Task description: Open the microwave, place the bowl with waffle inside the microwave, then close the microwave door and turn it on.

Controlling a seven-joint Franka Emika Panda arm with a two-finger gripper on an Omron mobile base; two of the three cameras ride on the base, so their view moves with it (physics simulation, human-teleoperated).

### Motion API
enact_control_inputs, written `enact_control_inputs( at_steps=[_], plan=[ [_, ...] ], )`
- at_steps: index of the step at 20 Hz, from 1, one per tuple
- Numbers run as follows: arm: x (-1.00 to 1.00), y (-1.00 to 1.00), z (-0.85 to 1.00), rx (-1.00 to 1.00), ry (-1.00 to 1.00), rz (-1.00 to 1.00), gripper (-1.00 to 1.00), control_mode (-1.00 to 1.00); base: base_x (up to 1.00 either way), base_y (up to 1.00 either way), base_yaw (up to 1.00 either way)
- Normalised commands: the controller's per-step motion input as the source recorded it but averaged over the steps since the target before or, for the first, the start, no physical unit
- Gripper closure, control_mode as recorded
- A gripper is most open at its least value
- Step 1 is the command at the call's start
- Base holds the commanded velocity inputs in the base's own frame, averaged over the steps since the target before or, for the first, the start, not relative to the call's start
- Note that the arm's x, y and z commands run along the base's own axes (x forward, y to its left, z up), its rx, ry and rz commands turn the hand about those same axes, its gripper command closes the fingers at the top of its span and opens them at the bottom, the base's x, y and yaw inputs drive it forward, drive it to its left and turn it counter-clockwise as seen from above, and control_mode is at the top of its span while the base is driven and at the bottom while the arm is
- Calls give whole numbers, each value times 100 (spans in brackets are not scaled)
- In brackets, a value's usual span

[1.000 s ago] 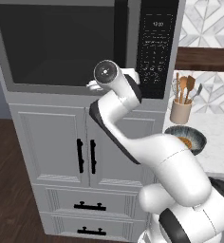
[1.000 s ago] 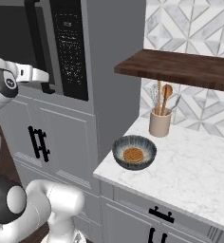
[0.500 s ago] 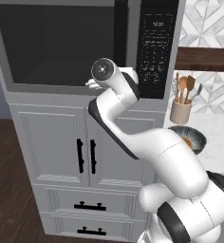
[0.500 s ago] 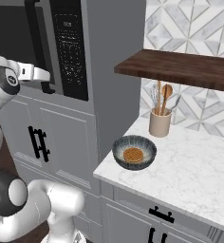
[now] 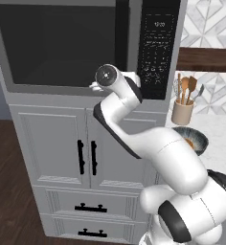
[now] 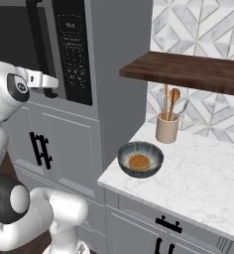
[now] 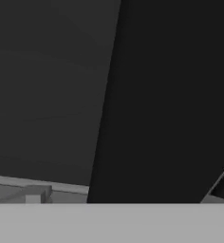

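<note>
1. Against the lower end of the microwave door's (image 5: pixel 62 45) black handle bar (image 6: pixel 38 39), the gripper (image 6: pixel 50 85) stands with its jaws fully spread, holding nothing.
2. Door shut on the microwave (image 6: pixel 54 44).
3. Near the counter's (image 6: pixel 208 183) left front corner sits the bowl (image 6: pixel 140 158), the waffle (image 6: pixel 138 161) inside it.
4. Behind it, by the wall, stands a utensil cup (image 6: pixel 167 128).

White marble counter (image 6: pixel 208 183) with the bowl (image 6: pixel 140 159) and tan utensil cup (image 6: pixel 167 127)
</note>
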Motion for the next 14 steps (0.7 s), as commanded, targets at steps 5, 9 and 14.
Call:
enact_control_inputs(
  at_steps=[5,9,14],
  plan=[
    [100,15,-64,1,0,6,100,-100,0,0,0],
    [94,64,-59,12,-4,23,100,-100,0,0,0],
    [81,93,-35,9,5,30,100,-100,0,0,0]
  ],
)
